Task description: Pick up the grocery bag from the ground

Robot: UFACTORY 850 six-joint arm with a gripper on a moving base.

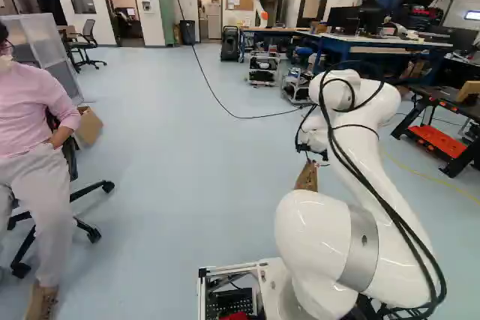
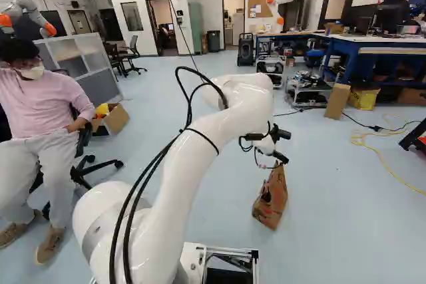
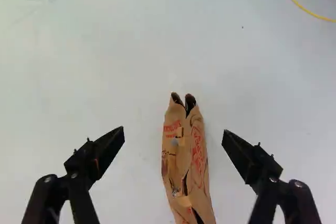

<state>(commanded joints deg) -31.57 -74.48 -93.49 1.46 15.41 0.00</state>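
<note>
Well, we have our fingers (image 2: 281,157) spread wide open, with the brown paper bag (image 2: 271,197) lined up between them and apart from both. The bag rests on the floor (image 2: 333,204). To its right in the right base view, we see a yellow cord (image 2: 379,154), and farther back a blue worktop (image 2: 393,50).

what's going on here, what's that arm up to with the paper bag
The robot arm is reaching for the brown bag, which stands on the floor. Its gripper is open, with one finger off to each side of the bag and neither touching it. The bag has not been gripped or picked up yet.
</note>
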